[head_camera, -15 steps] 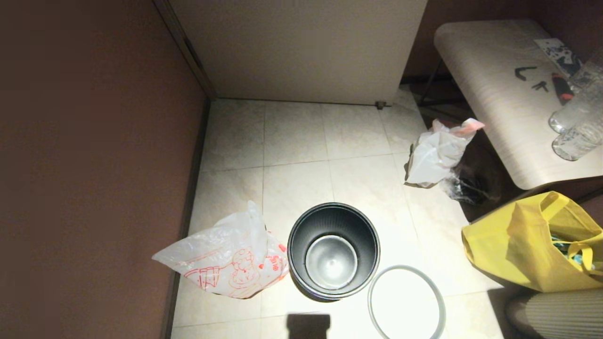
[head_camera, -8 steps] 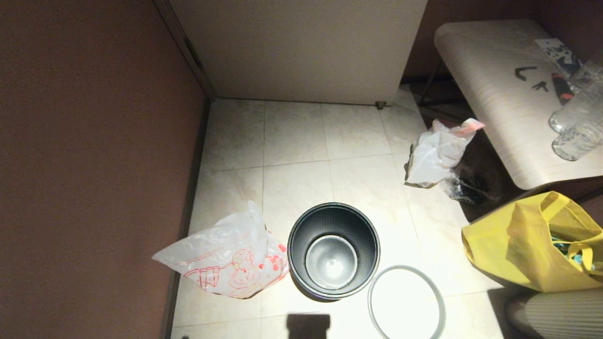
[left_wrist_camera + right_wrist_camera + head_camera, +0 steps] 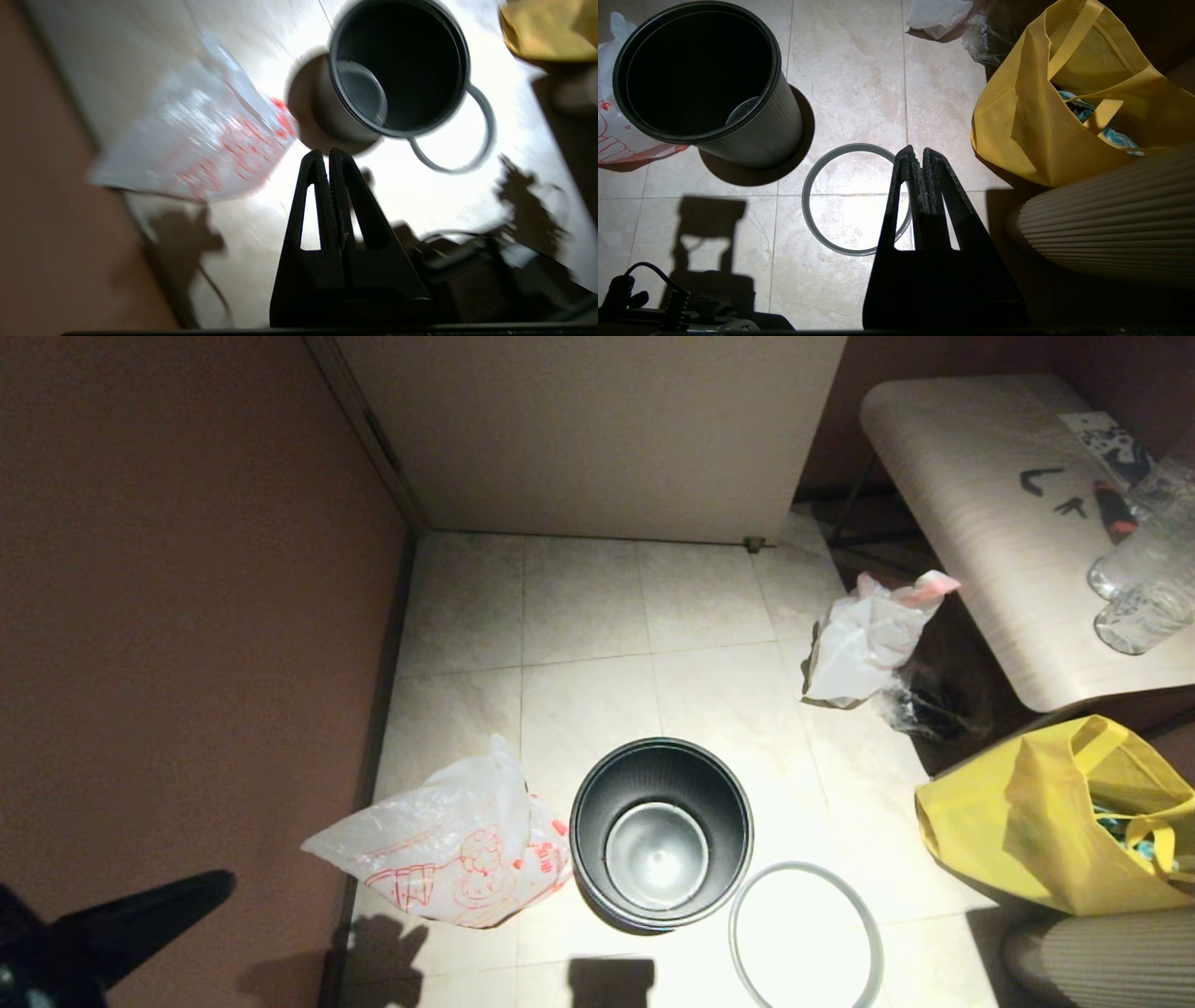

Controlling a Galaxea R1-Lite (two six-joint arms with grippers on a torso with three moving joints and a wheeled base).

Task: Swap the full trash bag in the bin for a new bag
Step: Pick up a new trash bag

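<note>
The black bin stands empty on the tiled floor, and its grey ring lies loose on the tiles beside it. The new bag, translucent with a red cartoon, lies against the bin's left side. The full trash bag, whitish with a pink-red top edge, sits far right near the table. My left gripper shows at the lower left, shut and empty. In the left wrist view this gripper hangs above the floor between the new bag and the bin. My right gripper is shut and empty over the ring.
A yellow tote stands right of the bin, with a ribbed beige cylinder in front of it. A table with clear bottles fills the far right. A small clear bag lies under it. A brown wall runs along the left.
My left gripper has come into the head view at the lower left, and its shadow now falls on the floor. The bin, ring and bags have not moved.
</note>
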